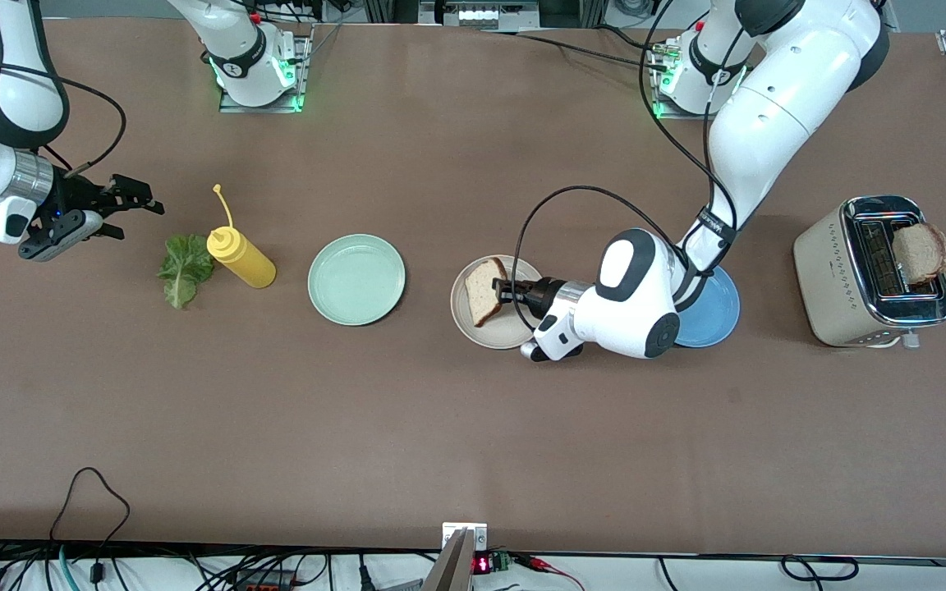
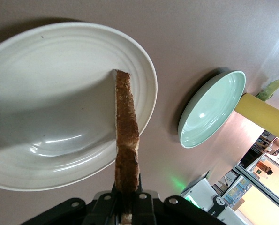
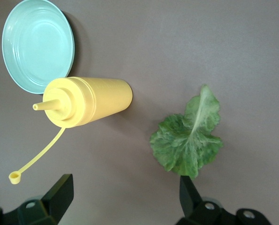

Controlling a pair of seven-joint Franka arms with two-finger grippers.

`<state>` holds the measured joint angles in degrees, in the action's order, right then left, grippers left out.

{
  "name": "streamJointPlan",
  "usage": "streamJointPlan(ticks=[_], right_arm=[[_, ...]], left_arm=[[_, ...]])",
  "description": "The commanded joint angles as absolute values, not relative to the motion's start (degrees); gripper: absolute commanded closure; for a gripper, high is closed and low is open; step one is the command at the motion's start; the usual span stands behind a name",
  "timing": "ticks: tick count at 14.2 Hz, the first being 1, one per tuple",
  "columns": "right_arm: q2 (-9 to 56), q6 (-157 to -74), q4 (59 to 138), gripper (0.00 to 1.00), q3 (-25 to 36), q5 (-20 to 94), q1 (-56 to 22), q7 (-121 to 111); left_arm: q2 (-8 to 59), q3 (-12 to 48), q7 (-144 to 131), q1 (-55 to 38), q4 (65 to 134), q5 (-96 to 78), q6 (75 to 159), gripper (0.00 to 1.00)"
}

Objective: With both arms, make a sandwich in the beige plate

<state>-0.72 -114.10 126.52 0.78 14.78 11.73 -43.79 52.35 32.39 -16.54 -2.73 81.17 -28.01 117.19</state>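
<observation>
A toasted bread slice (image 1: 483, 291) stands on edge, tilted, with its lower end on the beige plate (image 1: 506, 332). My left gripper (image 1: 503, 292) is shut on its crust, low over the plate. In the left wrist view the slice (image 2: 126, 140) runs edge-on from my left gripper (image 2: 127, 199) to the plate (image 2: 45, 117). A second slice (image 1: 920, 250) sticks out of the toaster (image 1: 838, 271). The green lettuce leaf (image 1: 185, 269) lies flat on the table. My right gripper (image 1: 138, 220) hangs open high above the table, and in its wrist view the leaf (image 3: 188, 140) lies by one finger of the right gripper (image 3: 125, 192).
A yellow squeeze bottle (image 1: 241, 256) lies on its side between the lettuce and a mint-green plate (image 1: 356, 279). A blue plate (image 1: 719, 316) sits partly under my left arm, between the beige plate and the toaster. Cables run along the table's front edge.
</observation>
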Motion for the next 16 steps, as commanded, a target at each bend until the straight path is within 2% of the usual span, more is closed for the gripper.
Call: streamJointPlan(ticks=[1,5,8,10,12,13,14,16], right_arm=[[-0.6,-112.9,125.7,0.0,0.7,16.3,12.0,-44.2],[0.2,-112.6,125.7,0.0,0.7,17.0,12.0,-44.7],[0.8,-112.6,125.7,0.0,0.7,18.4,11.9,-45.0],[1.6,-111.6,125.7,0.0,0.7,23.0,11.9,-49.0],[2.3,-112.1,125.3,0.0,0.9,26.2,11.9,-51.1],[3.0,-111.8,123.7,0.0,0.9,26.5,11.7,-51.2],[3.9,-111.6,122.9,0.0,0.9,26.5,11.9,-51.1],[4.7,-111.4,122.3,0.0,0.8,26.5,12.4,-52.2]], left_arm=[[52.2,32.6,-16.1,-2.4,82.0,-29.4,117.7,0.99],[52.8,32.5,-15.7,-1.9,82.0,-29.4,117.7,0.96],[53.4,32.4,-15.6,-1.7,81.9,-29.3,117.7,0.87],[53.7,32.3,-15.6,-1.8,81.9,-28.7,117.7,0.69],[54.0,31.4,-15.6,-1.8,81.9,-28.4,117.7,0.39],[53.9,31.0,-15.6,-1.8,82.0,-28.3,117.5,0.08],[53.4,31.0,-15.6,-1.6,81.9,-28.3,117.2,0.0],[52.7,31.0,-15.9,-0.9,81.8,-28.3,116.9,0.0]])
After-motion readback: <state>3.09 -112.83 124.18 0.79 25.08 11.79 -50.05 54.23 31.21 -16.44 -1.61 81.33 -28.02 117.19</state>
